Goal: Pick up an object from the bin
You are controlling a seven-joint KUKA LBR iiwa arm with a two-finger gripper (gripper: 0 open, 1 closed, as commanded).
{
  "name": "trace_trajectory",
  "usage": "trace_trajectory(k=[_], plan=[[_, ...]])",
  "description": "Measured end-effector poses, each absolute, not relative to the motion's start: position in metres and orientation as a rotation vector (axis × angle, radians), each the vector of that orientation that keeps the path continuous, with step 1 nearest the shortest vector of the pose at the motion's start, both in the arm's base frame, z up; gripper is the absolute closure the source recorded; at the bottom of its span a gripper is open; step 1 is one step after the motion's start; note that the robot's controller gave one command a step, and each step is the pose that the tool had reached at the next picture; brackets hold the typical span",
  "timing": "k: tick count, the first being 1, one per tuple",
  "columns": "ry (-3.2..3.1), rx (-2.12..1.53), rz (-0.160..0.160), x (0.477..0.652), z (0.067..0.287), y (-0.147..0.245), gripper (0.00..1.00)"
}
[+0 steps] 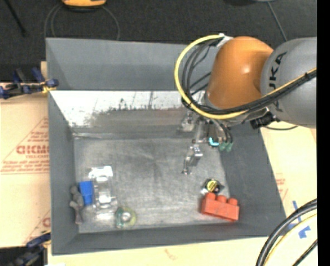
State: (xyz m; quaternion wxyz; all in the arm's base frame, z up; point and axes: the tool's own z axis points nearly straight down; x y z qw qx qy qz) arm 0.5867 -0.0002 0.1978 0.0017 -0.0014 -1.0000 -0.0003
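My gripper hangs under the arm's orange cover in the right half of the bin, above bare floor near the back wall, and I see nothing in it. The nearest loose thing is a small yellow and black object, lying below and to the right of it. Just in front of that object, a red toy brick with studs on top rests on the floor by the front right corner.
A small heap lies in the front left corner: a blue piece, a white piece, a clear plastic thing, a grey piece and a greenish ring. The arm and its cables overhang the bin's right back part.
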Motion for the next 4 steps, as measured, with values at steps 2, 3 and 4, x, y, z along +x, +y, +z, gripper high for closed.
trace_trajectory(k=[2, 3, 4], plan=[[-3.089, 0.719, 0.009, 0.525, 0.095, -0.125, 0.00], [-3.068, 0.714, 0.005, 0.519, 0.091, -0.127, 1.00], [-3.069, 0.713, 0.004, 0.519, 0.091, -0.127, 0.00]])
